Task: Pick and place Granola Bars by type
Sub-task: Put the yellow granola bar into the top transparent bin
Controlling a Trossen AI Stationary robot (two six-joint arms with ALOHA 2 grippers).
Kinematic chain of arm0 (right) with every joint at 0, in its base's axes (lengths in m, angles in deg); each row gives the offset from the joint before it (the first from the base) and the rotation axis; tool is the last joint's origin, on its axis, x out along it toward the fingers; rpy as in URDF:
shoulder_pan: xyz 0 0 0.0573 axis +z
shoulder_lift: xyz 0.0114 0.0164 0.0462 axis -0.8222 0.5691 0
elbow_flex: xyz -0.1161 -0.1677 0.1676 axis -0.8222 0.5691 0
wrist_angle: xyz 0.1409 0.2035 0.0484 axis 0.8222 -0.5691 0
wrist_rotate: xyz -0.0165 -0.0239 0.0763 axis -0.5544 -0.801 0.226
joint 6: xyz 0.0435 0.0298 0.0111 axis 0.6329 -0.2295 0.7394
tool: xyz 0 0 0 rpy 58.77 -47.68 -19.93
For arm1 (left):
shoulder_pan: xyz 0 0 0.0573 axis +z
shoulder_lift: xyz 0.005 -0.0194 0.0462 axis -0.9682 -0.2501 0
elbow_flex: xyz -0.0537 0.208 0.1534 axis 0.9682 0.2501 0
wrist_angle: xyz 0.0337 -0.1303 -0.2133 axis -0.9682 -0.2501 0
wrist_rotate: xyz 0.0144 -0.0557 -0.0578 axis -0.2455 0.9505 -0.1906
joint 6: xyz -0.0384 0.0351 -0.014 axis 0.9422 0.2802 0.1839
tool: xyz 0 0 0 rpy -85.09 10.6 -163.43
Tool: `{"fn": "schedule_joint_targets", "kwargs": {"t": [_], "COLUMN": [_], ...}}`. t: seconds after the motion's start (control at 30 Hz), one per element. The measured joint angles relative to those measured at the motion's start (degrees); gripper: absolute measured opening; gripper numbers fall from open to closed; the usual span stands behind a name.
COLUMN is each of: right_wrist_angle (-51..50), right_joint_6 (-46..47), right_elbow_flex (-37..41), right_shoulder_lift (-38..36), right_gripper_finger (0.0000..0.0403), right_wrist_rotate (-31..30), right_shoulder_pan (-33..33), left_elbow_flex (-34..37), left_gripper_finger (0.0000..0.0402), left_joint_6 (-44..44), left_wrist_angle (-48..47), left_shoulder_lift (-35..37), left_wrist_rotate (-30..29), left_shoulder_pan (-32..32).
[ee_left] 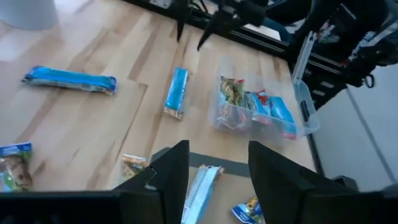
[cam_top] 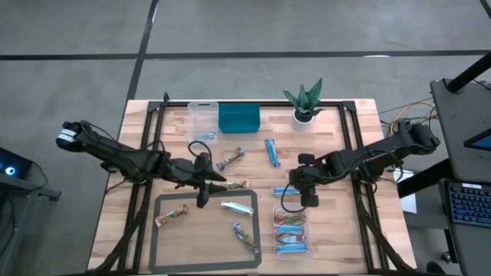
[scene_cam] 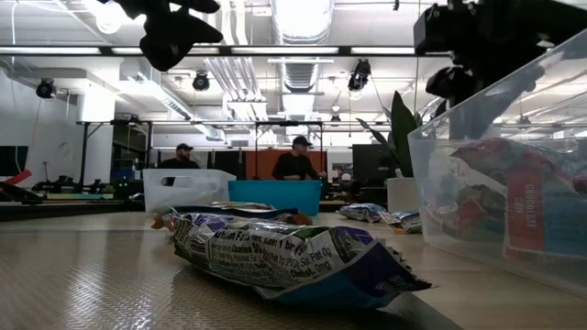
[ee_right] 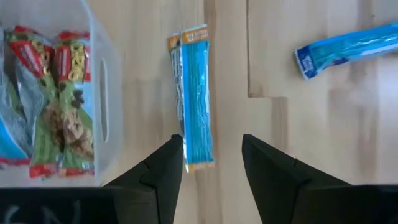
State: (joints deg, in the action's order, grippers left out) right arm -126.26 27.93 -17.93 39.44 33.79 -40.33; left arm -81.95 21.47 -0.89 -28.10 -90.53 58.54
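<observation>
Granola bars lie scattered. A blue bar [ee_right: 196,93] lies on the wood next to a clear tub [cam_top: 292,228] that holds several bars. My right gripper [ee_right: 212,142] hangs open above this bar's near end, pointing steeply down. Another blue bar [cam_top: 271,151] lies farther back. A silvery-white bar [ee_left: 202,190] lies on the grey mat [cam_top: 203,226], along with two mixed-colour bars [cam_top: 173,215] [cam_top: 247,238]. My left gripper [ee_left: 219,152] hovers open above the mat's far edge, behind and left of the silvery bar. Two more mixed bars [cam_top: 230,159] [cam_top: 236,185] rest on the wood.
A second clear tub [cam_top: 202,121], a teal bin [cam_top: 238,118] and a potted plant [cam_top: 305,107] stand along the far edge. Black rails run down both table sides. People sit in the room behind the table.
</observation>
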Motion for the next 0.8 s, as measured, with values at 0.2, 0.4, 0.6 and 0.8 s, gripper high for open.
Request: {"fn": "schedule_joint_targets", "kwargs": {"t": [0.2,0.4,0.6,0.8], "right_wrist_angle": [8.1,9.7,11.3,12.0], "right_joint_6": [1.7,1.8,0.0,-0.3], "right_elbow_flex": [2.6,2.6,2.6,2.9], "right_shoulder_lift": [1.0,7.3,11.4,13.7], "right_gripper_finger": [0.0157,0.0157,0.0157,0.0157], "right_wrist_rotate": [0.0,0.7,0.5,1.2], "right_shoulder_pan": [0.0,0.0,0.0,0.0], "left_elbow_flex": [0.9,1.0,1.0,1.0], "left_gripper_finger": [0.0147,0.0147,0.0147,0.0147], "left_joint_6": [-1.1,-1.1,-1.1,-1.1], "left_wrist_angle": [0.9,1.0,0.9,0.9], "left_shoulder_lift": [0.0,0.0,0.0,0.0], "left_wrist_rotate": [-2.7,-3.2,-3.2,-3.2], "left_shoulder_pan": [-0.7,-0.7,-0.7,-0.7]}}
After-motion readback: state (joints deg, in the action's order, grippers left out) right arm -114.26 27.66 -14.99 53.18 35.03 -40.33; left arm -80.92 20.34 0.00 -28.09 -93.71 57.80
